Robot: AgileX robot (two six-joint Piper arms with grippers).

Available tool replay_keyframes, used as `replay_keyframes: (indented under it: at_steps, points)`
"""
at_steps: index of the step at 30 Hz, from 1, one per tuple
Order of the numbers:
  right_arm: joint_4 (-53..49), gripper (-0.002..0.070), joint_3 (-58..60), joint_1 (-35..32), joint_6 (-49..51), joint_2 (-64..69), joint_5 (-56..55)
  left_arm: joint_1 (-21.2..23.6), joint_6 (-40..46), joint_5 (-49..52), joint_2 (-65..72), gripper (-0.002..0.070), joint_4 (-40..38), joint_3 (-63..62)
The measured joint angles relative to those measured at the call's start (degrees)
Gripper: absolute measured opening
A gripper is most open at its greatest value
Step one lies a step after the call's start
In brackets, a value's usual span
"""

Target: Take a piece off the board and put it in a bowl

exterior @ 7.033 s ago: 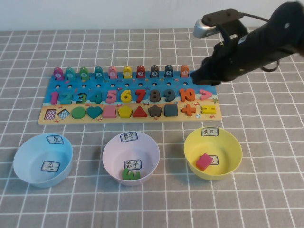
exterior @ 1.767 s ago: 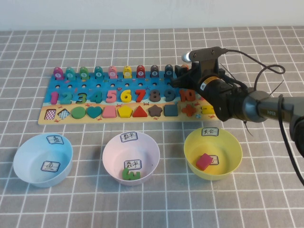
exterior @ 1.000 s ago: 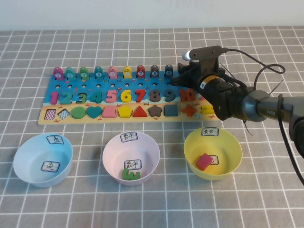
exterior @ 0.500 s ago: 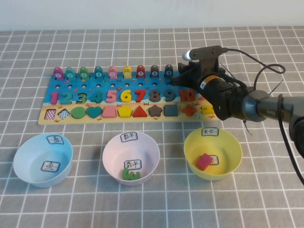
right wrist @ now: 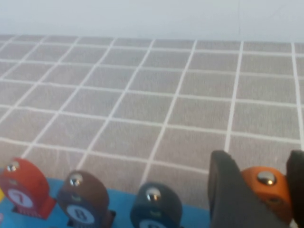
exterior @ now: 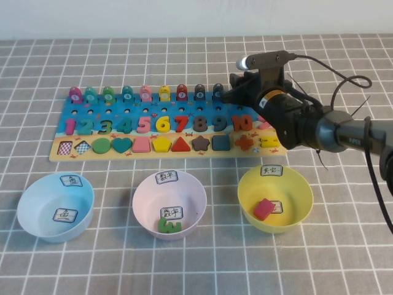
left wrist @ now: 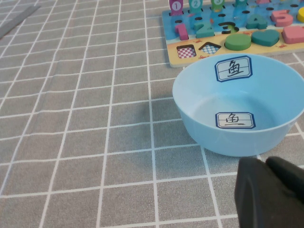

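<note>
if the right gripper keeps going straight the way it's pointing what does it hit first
Probably nothing beyond the orange fish piece already between the right gripper fingers at the board's far right end. Ahead, the right wrist view shows bare grid cloth beyond the fish pieces, though depth is unclear.

three bowls (exterior: 56, 206), one board (exterior: 166, 123), nine fish still seated (exterior: 145, 93), two arms (exterior: 319, 126)

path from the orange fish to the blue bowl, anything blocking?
Nothing visible. Right hand is shut on the orange fish at the board's far right end; the blue bowl sits open at near left. Left hand hovers beside that bowl.
</note>
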Motion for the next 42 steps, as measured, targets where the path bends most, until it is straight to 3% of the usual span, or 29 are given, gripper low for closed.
replay_keyframes:
  at_steps: [12, 22, 27, 31, 35, 42]
  points:
    - [0.00, 0.0211, 0.00, -0.12, 0.11, -6.12, 5.38, 0.00, 0.00, 0.00, 0.00, 0.0000, 0.00, 0.00]
    - [0.38, 0.0211, 0.00, -1.90, 0.35, -18.00, 26.26, 0.00, 0.00, 0.00, 0.00, 0.0000, 0.00, 0.00]
    - [5.20, 0.0211, 0.00, -1.90, -0.79, -22.18, 37.39, 0.00, 0.00, 0.00, 0.00, 0.0000, 0.00, 0.00]
    - [14.21, 0.0211, 0.00, -1.27, -9.59, -22.62, 44.26, 0.00, 0.00, 0.00, 0.00, 0.0000, 0.00, 0.00]
    - [29.00, 0.0211, 0.00, 0.94, -25.79, -22.62, 50.79, 0.00, 0.00, 0.00, 0.00, 0.0000, 0.00, 0.00]
    - [41.29, 0.0211, 0.00, 4.38, -37.17, -22.62, 56.63, 0.00, 0.00, 0.00, 0.00, 0.0000, 0.00, 0.00]
